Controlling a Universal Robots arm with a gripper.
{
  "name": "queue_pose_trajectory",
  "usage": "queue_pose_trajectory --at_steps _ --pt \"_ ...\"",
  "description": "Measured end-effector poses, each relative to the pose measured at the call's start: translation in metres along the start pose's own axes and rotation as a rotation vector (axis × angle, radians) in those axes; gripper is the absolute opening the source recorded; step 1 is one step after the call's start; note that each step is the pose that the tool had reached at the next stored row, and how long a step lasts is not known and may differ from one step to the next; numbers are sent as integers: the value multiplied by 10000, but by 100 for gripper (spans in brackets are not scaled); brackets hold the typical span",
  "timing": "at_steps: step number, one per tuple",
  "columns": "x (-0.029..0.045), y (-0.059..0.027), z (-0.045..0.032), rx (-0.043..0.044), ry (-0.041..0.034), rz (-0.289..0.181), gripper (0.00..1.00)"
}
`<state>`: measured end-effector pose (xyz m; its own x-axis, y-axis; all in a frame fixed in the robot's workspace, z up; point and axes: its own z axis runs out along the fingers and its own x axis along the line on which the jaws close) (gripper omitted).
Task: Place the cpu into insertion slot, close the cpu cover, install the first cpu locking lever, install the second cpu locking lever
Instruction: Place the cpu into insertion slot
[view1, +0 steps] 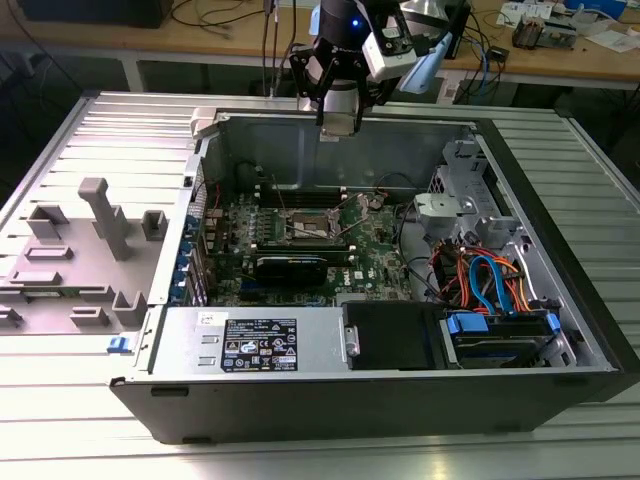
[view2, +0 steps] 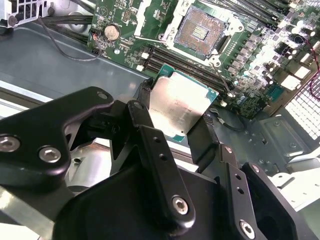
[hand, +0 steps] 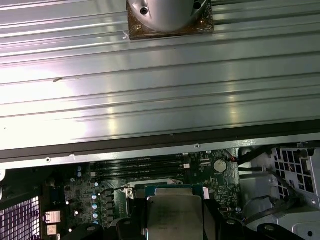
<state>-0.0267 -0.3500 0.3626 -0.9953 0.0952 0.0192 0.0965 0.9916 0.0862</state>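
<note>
Above the far wall of the open computer case (view1: 330, 410), as the exterior view shows it, you have the gripper (view1: 338, 122) hanging well clear of the green motherboard (view1: 300, 245).

Grip: clenched on the cpu (view2: 182, 107). In the second wrist view the black fingers (view2: 145, 100) press two opposite edges of the chip.

Orientation: the dull silver lid faces the wrist cameras, with a thin green rim showing around it. The chip reads close to square, so you cannot name a long axis. In the first wrist view the cpu (hand: 175, 215) sits squarely between the fingers (hand: 212, 217).

Position: the chip is in the air, touching nothing but the fingers. The motherboard lies well below it in both wrist views.

Insertion slot (view2: 200, 31): uncovered, gold contact field exposed, silver rim around it, well apart from the chip. Black memory slots (view2: 172, 59) run between the two in the second wrist view. A coin cell (view2: 111, 32) sits off to one side of the socket.
</note>
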Motion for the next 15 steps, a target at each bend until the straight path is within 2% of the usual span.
queue_pose_trajectory --at_steps 5,10,15 --pt "0 -3 2 -2 -8 88 54" --pt "-1 -6 5 -8 -37 440 54" --pt "-1 -6 6 -9 -40 456 54"
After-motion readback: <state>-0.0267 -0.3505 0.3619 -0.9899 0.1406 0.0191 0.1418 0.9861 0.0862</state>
